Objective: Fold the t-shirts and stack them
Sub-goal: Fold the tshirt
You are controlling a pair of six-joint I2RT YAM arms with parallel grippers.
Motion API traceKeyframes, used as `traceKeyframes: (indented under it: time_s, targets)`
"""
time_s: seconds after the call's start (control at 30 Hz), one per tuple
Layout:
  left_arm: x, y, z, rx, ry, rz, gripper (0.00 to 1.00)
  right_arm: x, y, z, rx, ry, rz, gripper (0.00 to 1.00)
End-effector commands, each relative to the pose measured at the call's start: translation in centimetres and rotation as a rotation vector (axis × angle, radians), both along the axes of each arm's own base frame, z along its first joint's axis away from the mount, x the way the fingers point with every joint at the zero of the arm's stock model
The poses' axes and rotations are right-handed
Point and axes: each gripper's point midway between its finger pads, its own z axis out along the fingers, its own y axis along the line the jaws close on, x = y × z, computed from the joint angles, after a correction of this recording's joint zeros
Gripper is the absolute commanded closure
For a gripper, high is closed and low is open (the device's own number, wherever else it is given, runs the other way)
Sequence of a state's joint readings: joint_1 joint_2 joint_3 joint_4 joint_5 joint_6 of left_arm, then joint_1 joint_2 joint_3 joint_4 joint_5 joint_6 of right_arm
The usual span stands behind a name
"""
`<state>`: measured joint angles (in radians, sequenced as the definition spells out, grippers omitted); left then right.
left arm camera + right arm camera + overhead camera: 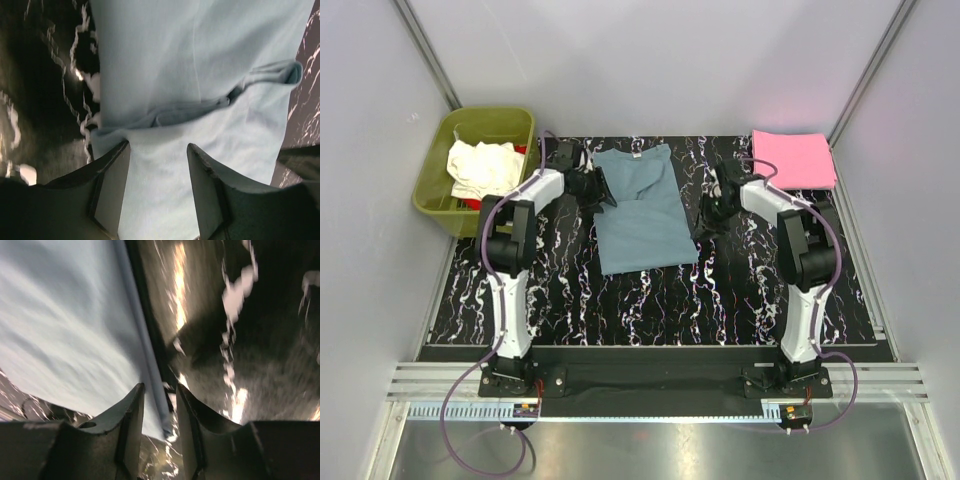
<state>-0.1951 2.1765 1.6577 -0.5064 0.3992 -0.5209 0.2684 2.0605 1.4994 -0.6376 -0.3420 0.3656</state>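
**Figure: overhead and wrist views.** A large dusty blue-grey cloth t-shirt [640, 210] lies flat at the centre of the black, white-veined desk [740, 290]. Its sleeves appear to be turned in over the body.

- **Left hand:** The left hand [159, 147] hovers over the shirt's left side, jaws parted and gripping nothing.
- **Right hand:** The right hand [160, 390] is at the shirt's right edge, jaws narrowly apart with the hem running into the gap. Blur leaves it unclear whether any cloth is pinched.
- **Other shirts:** A folded bright pink t-shirt [793, 158] rests at the far right corner. A crumpled cream-white t-shirt [480, 168] and a glimpse of a red one [523, 150] lie in the olive-green plastic tub [440, 215].

The cloth is judged light, limp and prone to sag. It is best pinched at two matching points along one edge and lifted evenly.
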Motion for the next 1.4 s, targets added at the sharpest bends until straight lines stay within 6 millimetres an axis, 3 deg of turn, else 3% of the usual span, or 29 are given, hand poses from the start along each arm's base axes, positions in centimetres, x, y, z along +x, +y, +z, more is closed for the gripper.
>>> traceKeyframes:
  time_s: [0.0, 0.17, 0.23, 0.4, 0.5, 0.57, 0.67, 0.7, 0.77, 0.83, 0.87, 0.97, 1.0, 1.17, 1.37]
  targets:
    - [2.4, -0.2, 1.7, -0.001, -0.083, -0.037, 0.45, -0.9, 0.2, 2.4, 0.047, -0.096, 0.024, 0.61]
    - [2.6, 0.1, 3.1, 0.015, -0.071, -0.025, 0.41, -3.4, 0.8, 2.9, 0.114, -0.089, 0.027, 0.62]
    - [2.7, 1.1, 4.9, 0.066, -0.091, 0.006, 0.39, -3.3, 0.3, 3.4, 0.091, -0.104, 0.018, 0.62]
    - [3.3, 2.9, 9.9, 0.143, -0.198, 0.028, 0.33, -0.6, 1.2, 5.8, 0.109, -0.167, 0.026, 0.59]
    - [2.3, 2.5, 11.0, 0.116, -0.203, 0.01, 0.35, 1.5, 1.7, 6.4, 0.118, -0.223, 0.045, 0.59]
    - [0.7, 2.5, 9.9, 0.125, -0.159, 0.019, 0.35, 3.5, 2.0, 6.7, 0.1, -0.263, 0.084, 0.59]
    - [-1.8, 1.8, 10.4, 0.105, -0.161, 0.015, 0.36, 6.4, 2.2, 6.3, 0.063, -0.296, 0.13, 0.56]
    - [-4.1, 2.2, 9.4, 0.117, -0.13, 0.013, 0.36, 7.0, 2.3, 6.2, 0.055, -0.302, 0.142, 0.54]
    - [-6.4, 1.6, 8.5, 0.117, -0.122, 0.009, 0.35, 8.4, 2.7, 5.9, 0.056, -0.322, 0.176, 0.52]
    - [-9.8, 1.6, 7.0, 0.137, -0.101, 0.001, 0.35, 9.3, 3.5, 6.3, 0.086, -0.347, 0.216, 0.52]
    - [-10.7, 1.7, 6.5, 0.144, -0.095, 0.001, 0.35, 9.6, 3.6, 5.1, 0.082, -0.334, 0.23, 0.52]
    - [-13.7, 1.9, 5.7, 0.14, -0.095, 0.002, 0.34, 10.7, 3.7, 3.9, 0.07, -0.326, 0.246, 0.52]
    - [-15.0, 1.7, 4.4, 0.122, -0.067, -0.014, 0.34, 10.9, 3.7, 3.6, 0.066, -0.322, 0.247, 0.53]
    - [-18.2, 1.6, 2.3, 0.141, -0.032, -0.039, 0.33, 11.8, 4.5, 2.6, 0.111, -0.334, 0.274, 0.53]
    - [-19.1, 1.0, 0.6, 0.099, -0.007, -0.066, 0.32, 12.2, 4.6, 1.0, 0.101, -0.32, 0.276, 0.58]
